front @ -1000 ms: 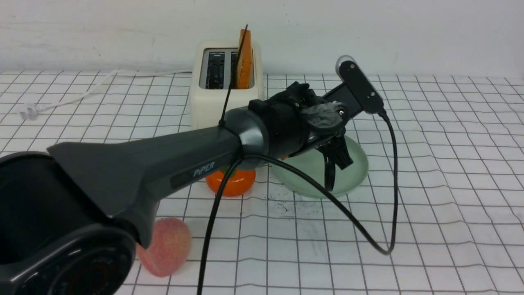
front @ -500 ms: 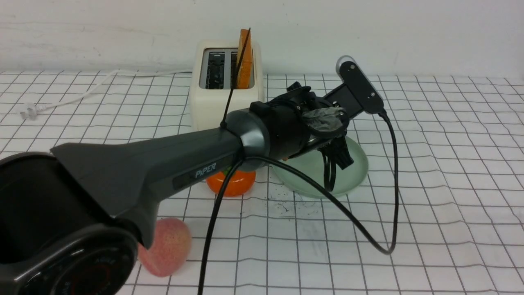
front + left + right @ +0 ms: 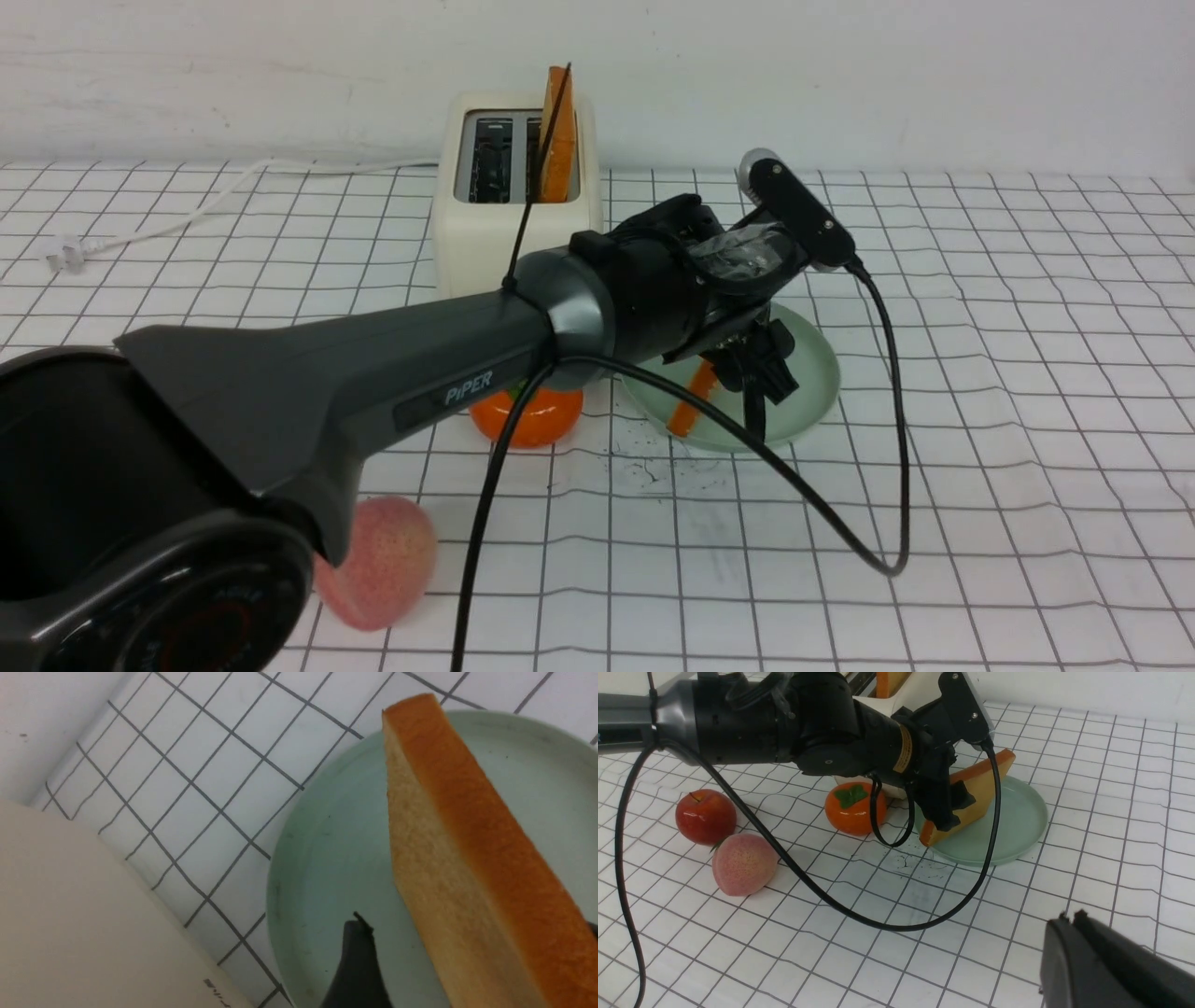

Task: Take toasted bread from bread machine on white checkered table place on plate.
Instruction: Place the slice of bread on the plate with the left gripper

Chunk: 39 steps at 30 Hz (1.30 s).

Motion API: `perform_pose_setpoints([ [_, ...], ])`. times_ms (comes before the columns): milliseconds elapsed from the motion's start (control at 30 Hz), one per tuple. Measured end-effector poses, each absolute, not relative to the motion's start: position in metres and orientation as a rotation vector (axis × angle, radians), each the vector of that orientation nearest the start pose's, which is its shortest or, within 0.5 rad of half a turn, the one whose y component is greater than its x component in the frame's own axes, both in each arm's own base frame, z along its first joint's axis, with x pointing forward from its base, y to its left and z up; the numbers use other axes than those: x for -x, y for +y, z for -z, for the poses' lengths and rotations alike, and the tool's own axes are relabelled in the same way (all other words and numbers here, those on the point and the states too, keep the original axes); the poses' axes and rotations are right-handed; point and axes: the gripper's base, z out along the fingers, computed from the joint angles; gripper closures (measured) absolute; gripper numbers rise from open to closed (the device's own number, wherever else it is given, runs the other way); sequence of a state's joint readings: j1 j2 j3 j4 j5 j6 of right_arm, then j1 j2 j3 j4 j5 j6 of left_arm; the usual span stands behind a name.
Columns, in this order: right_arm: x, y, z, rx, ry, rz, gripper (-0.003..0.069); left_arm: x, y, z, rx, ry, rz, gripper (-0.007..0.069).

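Note:
One slice of toasted bread [image 3: 976,793] leans tilted on the mint-green plate [image 3: 1017,821], its lower corner at the plate's near rim [image 3: 693,403]. My left gripper [image 3: 950,807] hangs over it, open, the slice between its spread fingers. One dark finger [image 3: 357,961] stands clear of the toast's face [image 3: 467,858]. A second slice [image 3: 558,135] stands upright in the right slot of the cream bread machine [image 3: 509,215] on the white checkered table [image 3: 980,485]. My right gripper [image 3: 1071,919] is shut on nothing, high over the cloth and well short of the plate.
An orange persimmon [image 3: 852,807] sits just beside the plate and in front of the toaster. A red apple [image 3: 705,816] and a pink peach [image 3: 743,864] lie further along the cloth. The left arm's black cable [image 3: 868,523] loops down onto the cloth. Crumbs [image 3: 653,462] lie before the plate.
The left gripper's jaws have spread apart and its wrist has tipped a little. The toast's orange edge now shows resting on the plate under it. The right gripper has stayed shut.

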<state>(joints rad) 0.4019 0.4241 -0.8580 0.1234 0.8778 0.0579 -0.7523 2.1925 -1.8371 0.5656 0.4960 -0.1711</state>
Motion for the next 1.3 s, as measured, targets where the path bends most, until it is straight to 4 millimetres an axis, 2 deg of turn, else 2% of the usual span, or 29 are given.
perform_pose_setpoints([
  [167,-0.043,0.027,-0.387,0.322,1.921,-0.445,0.0659,-0.389,-0.334,-0.230,-1.045,1.960,-0.055,0.0173],
  [367,-0.043,0.027,-0.387,0.322,1.921,-0.443,0.0655,-0.391,-0.334,-0.232,-1.078,1.906,-0.094,0.0540],
  [633,-0.043,0.027,-0.387,0.321,1.921,-0.445,0.0652,-0.397,-0.329,-0.242,-1.119,1.806,-0.248,0.0528],
  [733,-0.043,0.027,-0.387,0.321,1.921,-0.445,0.0649,-0.398,-0.330,-0.243,-1.097,1.787,-0.243,0.0528],
  [833,-0.043,0.027,-0.387,0.329,1.920,-0.439,0.0648,-0.401,-0.333,-0.234,-1.098,1.780,-0.245,0.0528],
  [967,-0.043,0.027,-0.387,0.343,1.917,-0.427,0.0646,-0.404,-0.336,-0.210,-1.107,1.824,-0.242,0.0528],
  [1100,-0.043,0.027,-0.387,0.343,1.917,-0.427,0.0645,-0.403,-0.338,-0.206,-1.102,1.836,-0.222,0.0528],
  [1167,-0.043,0.027,-0.387,0.343,1.917,-0.426,0.0645,-0.402,-0.339,-0.206,-1.093,1.845,-0.203,0.0508],
  [1233,-0.043,0.027,-0.386,0.344,1.920,-0.425,0.0645,-0.400,-0.341,-0.205,-1.071,1.872,-0.167,0.0456],
  [1300,-0.043,0.027,-0.386,0.345,1.924,-0.423,0.0645,-0.398,-0.341,-0.203,-1.042,1.906,-0.133,0.0366],
])
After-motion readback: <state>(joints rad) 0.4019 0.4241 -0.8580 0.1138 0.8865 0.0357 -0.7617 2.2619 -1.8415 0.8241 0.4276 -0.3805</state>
